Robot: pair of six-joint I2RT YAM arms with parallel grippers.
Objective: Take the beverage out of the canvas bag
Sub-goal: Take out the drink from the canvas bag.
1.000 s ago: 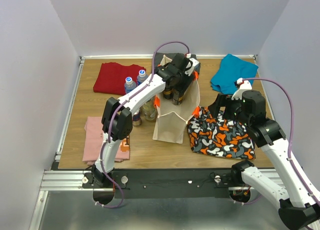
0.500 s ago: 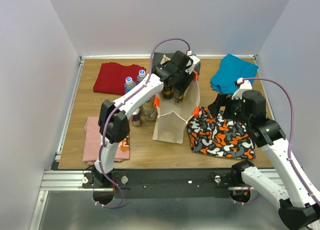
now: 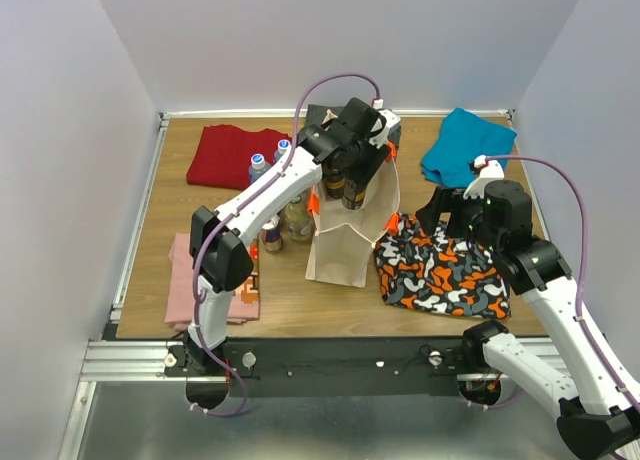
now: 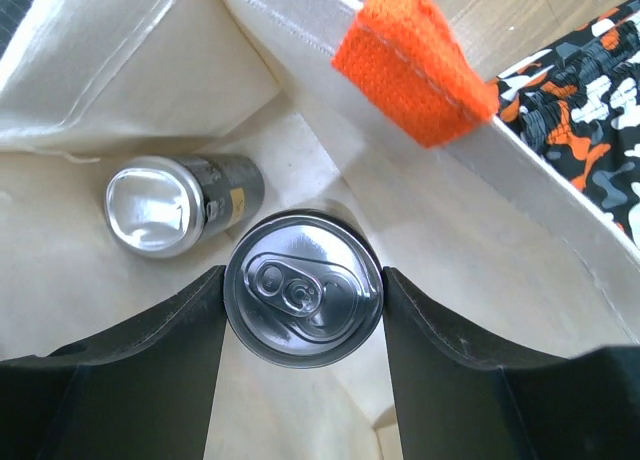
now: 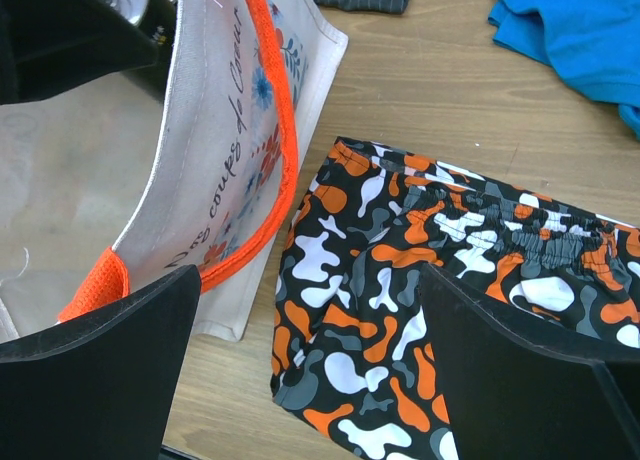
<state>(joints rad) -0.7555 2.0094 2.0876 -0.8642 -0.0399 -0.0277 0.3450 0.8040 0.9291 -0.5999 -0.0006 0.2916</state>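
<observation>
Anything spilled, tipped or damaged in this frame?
Nothing stands out. The beige canvas bag stands open, the left claw grips a silver-topped can inside it, a second can sits beside it; no spill shows.

Canvas bag [image 3: 340,248] upright, open, can [image 4: 303,287] inside, 2nd can [image 4: 172,204] beside

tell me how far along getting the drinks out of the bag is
Done: the left gripper is shut on a can. In hand: that can, over the canvas bag's inside, not yet clear. Left: set it on the table, then fetch the second can lying in the bag. The right gripper is open.
</observation>
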